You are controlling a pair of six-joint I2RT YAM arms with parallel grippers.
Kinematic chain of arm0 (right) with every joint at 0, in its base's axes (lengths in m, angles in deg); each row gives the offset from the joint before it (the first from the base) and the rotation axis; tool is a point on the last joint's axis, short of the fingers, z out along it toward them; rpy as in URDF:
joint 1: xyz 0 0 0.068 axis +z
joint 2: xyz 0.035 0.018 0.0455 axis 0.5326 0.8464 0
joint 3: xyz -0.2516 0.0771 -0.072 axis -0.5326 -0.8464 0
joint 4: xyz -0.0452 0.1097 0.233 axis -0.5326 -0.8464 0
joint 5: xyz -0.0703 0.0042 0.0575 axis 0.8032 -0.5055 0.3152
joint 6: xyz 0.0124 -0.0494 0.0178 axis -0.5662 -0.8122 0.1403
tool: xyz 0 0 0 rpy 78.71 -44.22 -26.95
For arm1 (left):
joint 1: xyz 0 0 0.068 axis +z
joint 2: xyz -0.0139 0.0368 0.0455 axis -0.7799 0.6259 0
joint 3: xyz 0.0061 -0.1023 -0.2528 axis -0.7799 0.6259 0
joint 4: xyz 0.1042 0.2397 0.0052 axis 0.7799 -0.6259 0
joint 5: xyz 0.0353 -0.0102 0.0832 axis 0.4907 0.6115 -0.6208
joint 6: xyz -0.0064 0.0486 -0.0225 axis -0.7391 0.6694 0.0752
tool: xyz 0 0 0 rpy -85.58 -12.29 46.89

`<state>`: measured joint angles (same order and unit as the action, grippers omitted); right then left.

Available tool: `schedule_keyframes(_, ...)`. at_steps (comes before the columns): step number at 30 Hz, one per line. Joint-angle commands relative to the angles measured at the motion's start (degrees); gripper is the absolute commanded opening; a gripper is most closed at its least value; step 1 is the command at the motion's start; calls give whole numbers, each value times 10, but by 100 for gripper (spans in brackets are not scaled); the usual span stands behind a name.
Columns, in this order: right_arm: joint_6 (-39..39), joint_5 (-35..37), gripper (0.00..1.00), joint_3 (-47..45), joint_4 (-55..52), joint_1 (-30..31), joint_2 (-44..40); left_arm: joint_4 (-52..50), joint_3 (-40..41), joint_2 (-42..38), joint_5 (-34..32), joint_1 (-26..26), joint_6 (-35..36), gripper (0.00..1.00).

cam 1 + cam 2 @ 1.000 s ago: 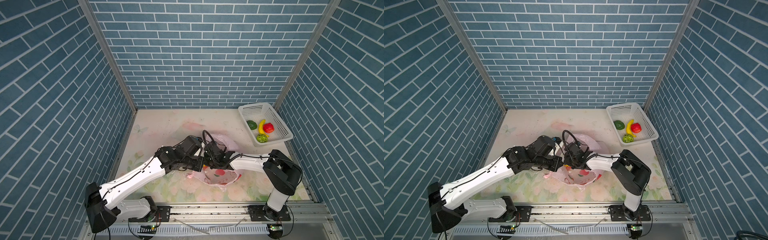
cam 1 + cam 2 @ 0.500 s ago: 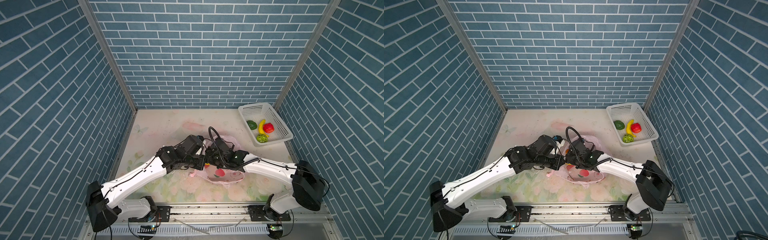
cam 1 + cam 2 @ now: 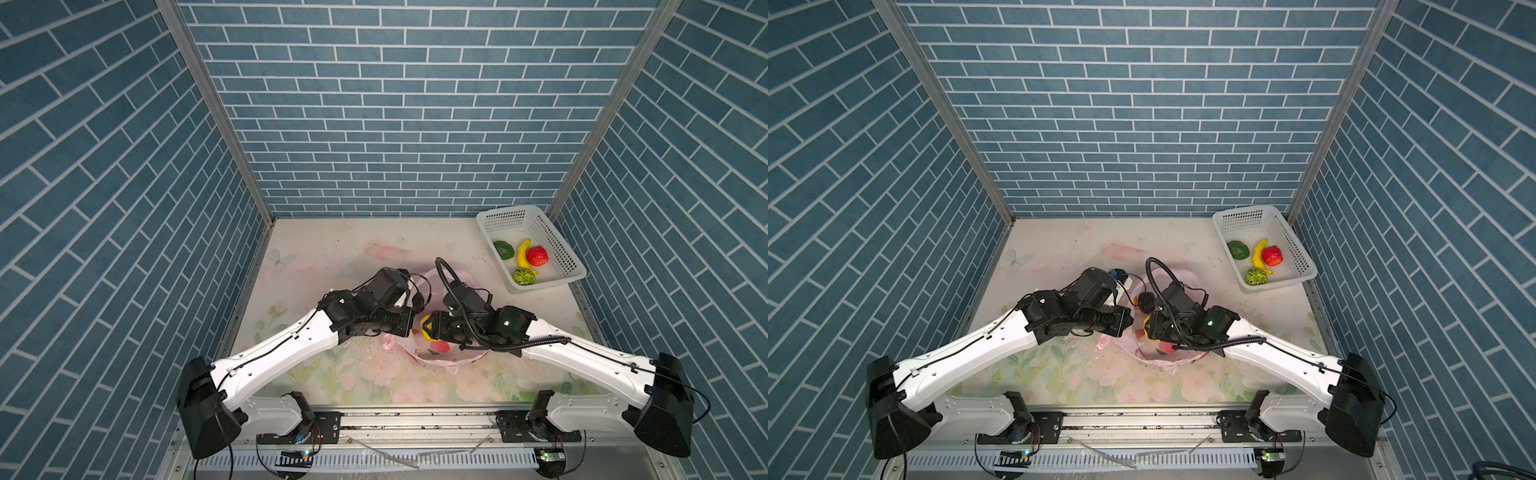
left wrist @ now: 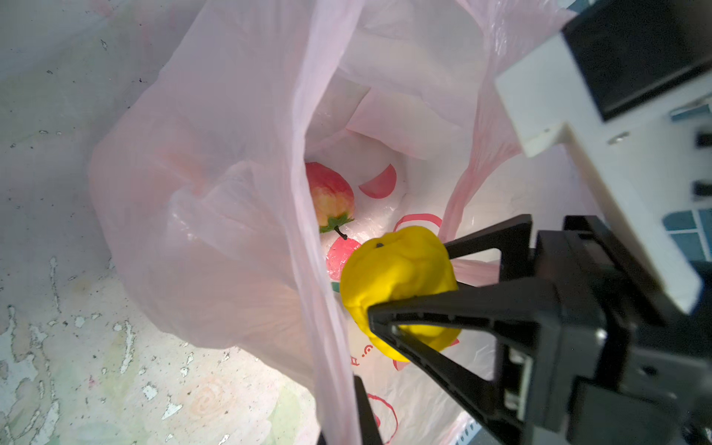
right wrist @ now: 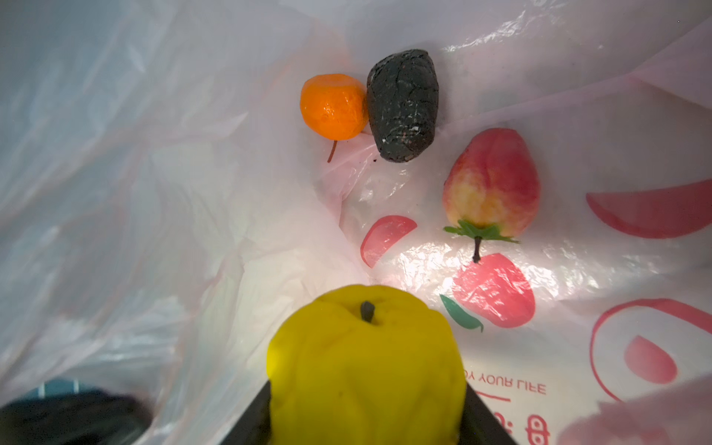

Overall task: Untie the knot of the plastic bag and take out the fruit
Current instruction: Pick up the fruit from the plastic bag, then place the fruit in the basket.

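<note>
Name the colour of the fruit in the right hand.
The lumpy fruit is bright yellow; best in right wrist view.

Translucent pale-pink plastic bag (image 5: 578, 96) printed with red fruit shapes and one green leaf. Inside: a bright yellow fruit (image 5: 366, 366), an orange fruit (image 5: 333, 106), a cracked black piece (image 5: 402, 104), a red-and-yellow fruit (image 5: 491, 185) with green leaves. White perforated basket (image 3: 505, 219) holding a yellow banana (image 3: 523, 254) and red strawberry (image 3: 537, 256). Blue brick-patterned walls (image 3: 395, 124) with white lines; table (image 3: 332, 249) in faded pastel florals.

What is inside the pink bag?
An orange, dark lump and reddish fruit lie inside; the right tool grips a yellow fruit. The bag's folds and that fruit hide the rest.
</note>
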<state>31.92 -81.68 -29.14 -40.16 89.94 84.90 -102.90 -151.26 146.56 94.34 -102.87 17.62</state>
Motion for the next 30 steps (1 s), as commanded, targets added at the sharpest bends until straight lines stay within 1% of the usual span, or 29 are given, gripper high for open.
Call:
schedule_keyframes(1, -18, 2, 43, 39, -60, 6, -27, 0, -17, 7, -10, 3, -2, 0)
schedule_keyframes(6, -32, 5, 44, 73, -92, 6, -54, -1, -20, 13, -8, 3, -1, 0)
schedule_keyframes(9, -56, 23, 44, 114, -126, 4, -53, -3, -22, 12, -8, 4, -1, 0)
schedule_keyframes(12, -85, 31, 45, 155, -151, -18, -49, -6, -20, 8, -7, 3, -1, 0)
schedule_keyframes(16, -122, 5, 45, 188, -151, -89, -49, -10, -18, 3, -6, 3, -1, 0)
schedule_keyframes(22, -195, -6, 46, 219, -150, -208, -33, -10, -14, -5, -4, 3, -1, 0)
schedule_keyframes(26, -228, -16, 46, 214, -113, -296, -18, -7, -14, -6, -3, 3, -1, 0)
schedule_keyframes(30, -245, -45, 47, 211, -61, -398, 12, -7, -13, -8, -1, 3, -1, 0)
